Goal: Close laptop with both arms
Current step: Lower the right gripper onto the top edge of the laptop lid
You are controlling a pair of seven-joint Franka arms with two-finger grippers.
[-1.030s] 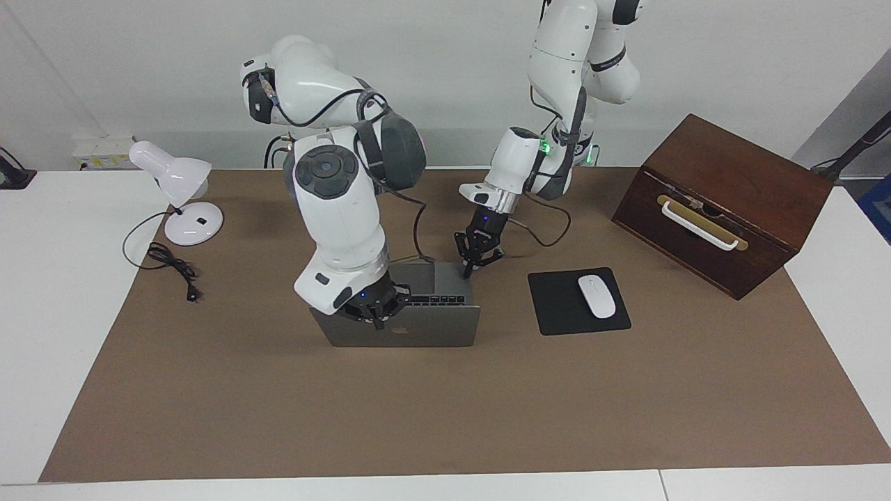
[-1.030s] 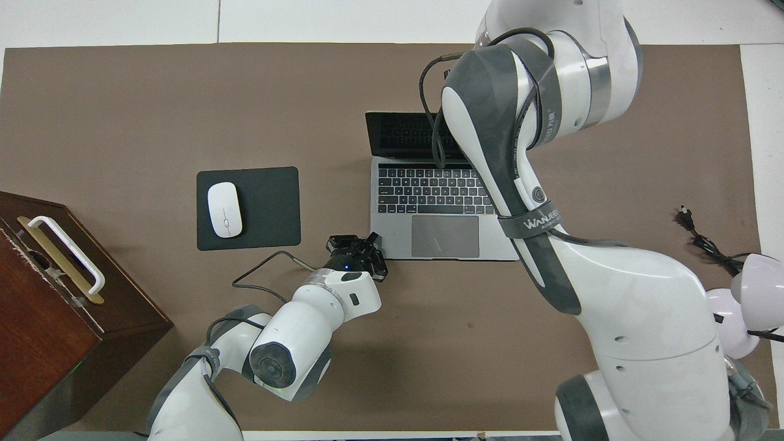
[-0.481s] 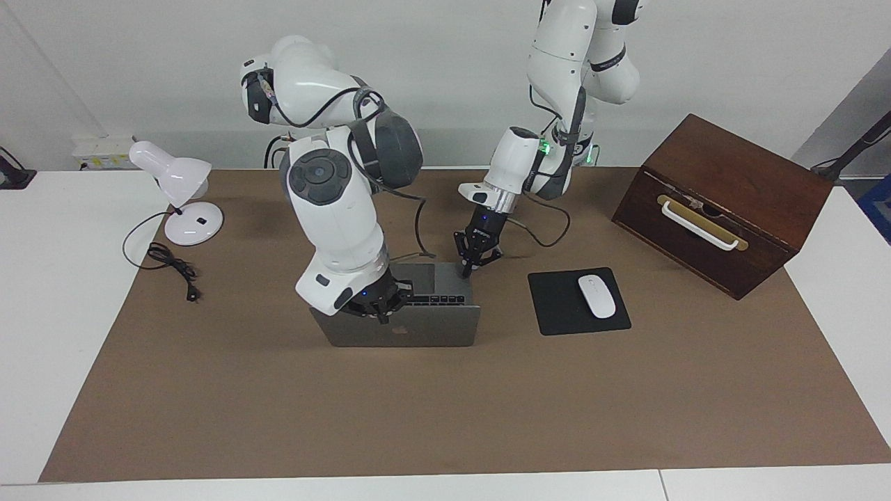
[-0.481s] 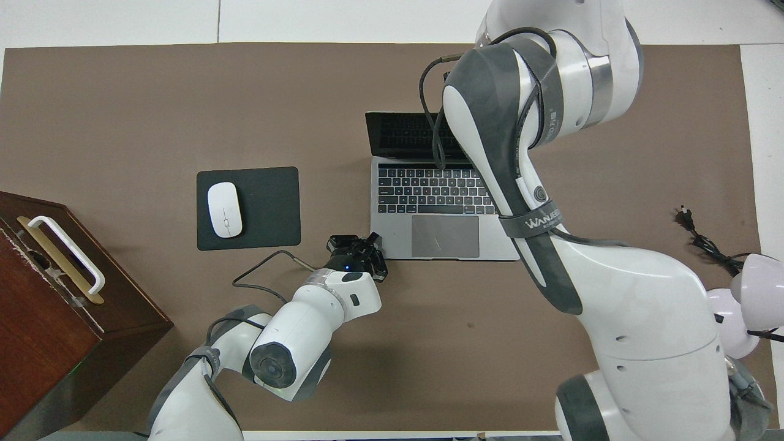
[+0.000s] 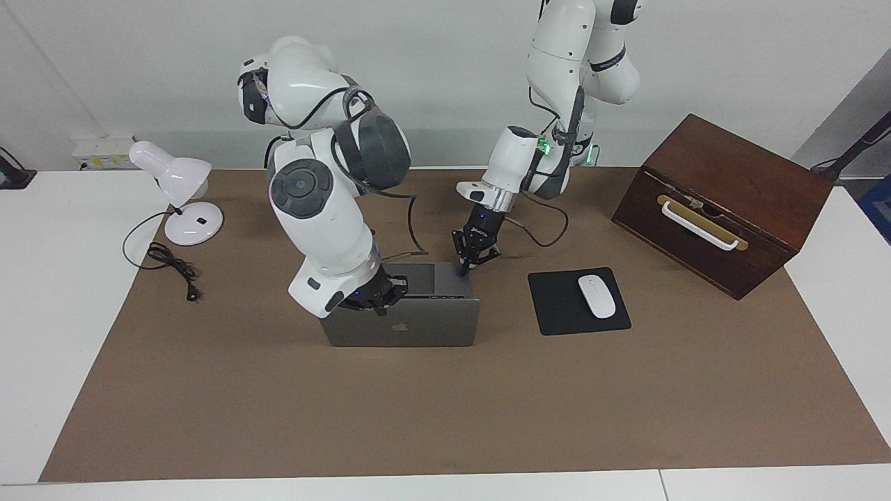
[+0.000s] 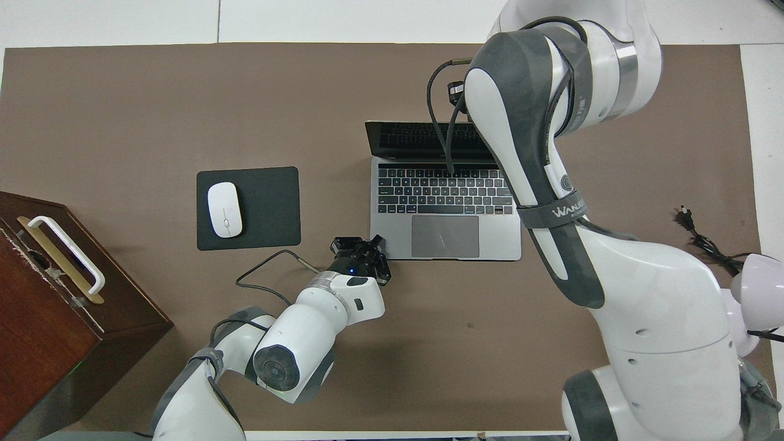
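Laptop (image 5: 418,323) lid half lowered, not yet shut; right pincer (image 5: 379,300), clenched, pushes its top edge; left pincer (image 5: 465,268), clenched, steadies the base corner.

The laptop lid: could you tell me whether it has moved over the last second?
Yes. The laptop lid has tipped toward the robots, with the right gripper at its top edge; the mouse pad gives a fixed reference.

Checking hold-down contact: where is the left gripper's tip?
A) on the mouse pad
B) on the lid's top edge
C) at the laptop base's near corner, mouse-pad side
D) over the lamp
C: the shut left gripper points down onto the laptop base's corner nearest the robots.
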